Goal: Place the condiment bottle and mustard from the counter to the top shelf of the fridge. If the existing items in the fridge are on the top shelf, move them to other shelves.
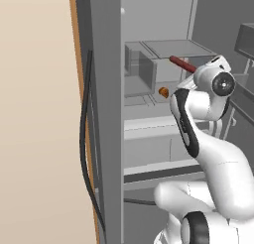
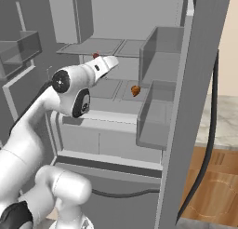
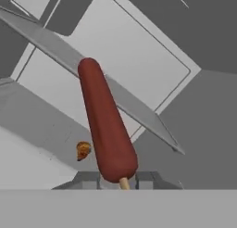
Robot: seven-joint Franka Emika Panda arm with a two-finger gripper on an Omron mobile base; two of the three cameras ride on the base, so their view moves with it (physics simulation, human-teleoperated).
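My gripper (image 3: 119, 180) is shut on the stick end of a red-brown sausage on a stick (image 3: 107, 129), one of the fridge's existing items. The sausage points away from the hand, level with the edge of the top shelf (image 3: 60, 48). From the base views, the gripper (image 1: 197, 72) (image 2: 105, 61) reaches into the open fridge, with the sausage (image 1: 182, 64) (image 2: 96, 55) sticking out over the top shelf (image 1: 178, 48) (image 2: 93, 47). A small orange-brown item (image 1: 163, 91) (image 2: 135, 90) (image 3: 83, 150) lies on the shelf below. The condiment bottle and mustard are out of view.
The open fridge door (image 1: 106, 114) stands at the left with a long black handle along it. Grey door bins (image 2: 155, 111) jut out beside the shelves. A drawer (image 1: 154, 149) sits under the lower shelf. A wooden cabinet stands to the right.
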